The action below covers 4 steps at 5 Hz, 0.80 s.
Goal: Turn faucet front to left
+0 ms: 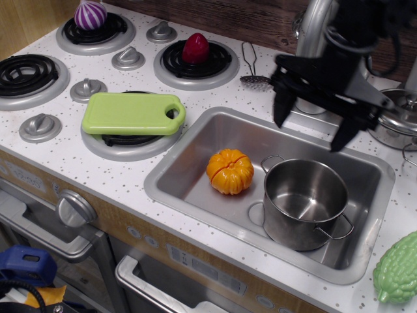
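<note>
**Faucet behind the sink, end effector spread in front of it**

Faucet (311, 29) stands at the back edge of the sink (195, 171), toward the right end of the toy kitchen; only its silver curved spout is clear, since its body and base are hidden behind the black arm. The end effector (314, 124) hangs in front of the faucet and above the sink's rear rim, its two black fingers (282, 109) spread wide apart and pointing down, gripping nothing.

Inside the sink lie an orange toy pumpkin (230, 171) at the middle and a steel pot (304, 203) with two handles just to its right, near but apart. A small metal strainer spoon (253, 68) rests on the white speckled table (98, 173) behind the sink's left rear corner. A green cutting board (133, 113) lies across the front burner to the left of the sink. A red toy vegetable (195, 47) sits on the rear burner, and a purple-and-white striped one (90, 14) sits on the far-left rear burner. At the right edge, a green bumpy toy gourd (397, 268) rests on the table, and part of another steel pot (396, 117) shows behind the arm.
</note>
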Tool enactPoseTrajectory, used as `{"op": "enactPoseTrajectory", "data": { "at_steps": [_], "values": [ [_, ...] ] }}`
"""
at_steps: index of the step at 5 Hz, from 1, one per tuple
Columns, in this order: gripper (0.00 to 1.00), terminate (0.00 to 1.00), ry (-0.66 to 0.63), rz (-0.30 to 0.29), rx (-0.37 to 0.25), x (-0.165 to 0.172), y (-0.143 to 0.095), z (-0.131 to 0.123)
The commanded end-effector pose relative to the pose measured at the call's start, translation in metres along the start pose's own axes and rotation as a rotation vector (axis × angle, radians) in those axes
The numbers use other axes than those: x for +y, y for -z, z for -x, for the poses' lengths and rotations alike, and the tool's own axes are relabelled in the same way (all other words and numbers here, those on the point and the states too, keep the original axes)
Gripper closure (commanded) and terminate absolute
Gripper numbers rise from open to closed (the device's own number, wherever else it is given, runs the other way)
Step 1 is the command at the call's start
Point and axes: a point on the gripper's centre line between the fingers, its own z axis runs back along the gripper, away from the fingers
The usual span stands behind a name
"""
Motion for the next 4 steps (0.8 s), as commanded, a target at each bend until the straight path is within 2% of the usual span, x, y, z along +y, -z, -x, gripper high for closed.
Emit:
{"op": "enactPoseTrajectory", "data": {
  "at_steps": [1, 2, 3, 4],
  "values": [
    [0.00, 0.00, 0.025, -0.015, -0.123, -0.004, -0.019, -0.027],
    [0.00, 0.00, 0.044, -0.014, -0.207, -0.004, -0.021, -0.041],
    [0.00, 0.00, 0.086, -0.053, -0.259, -0.001, -0.020, -0.049],
    [0.00, 0.00, 0.120, -0.039, -0.263, 0.011, -0.020, -0.055]
  ]
}}
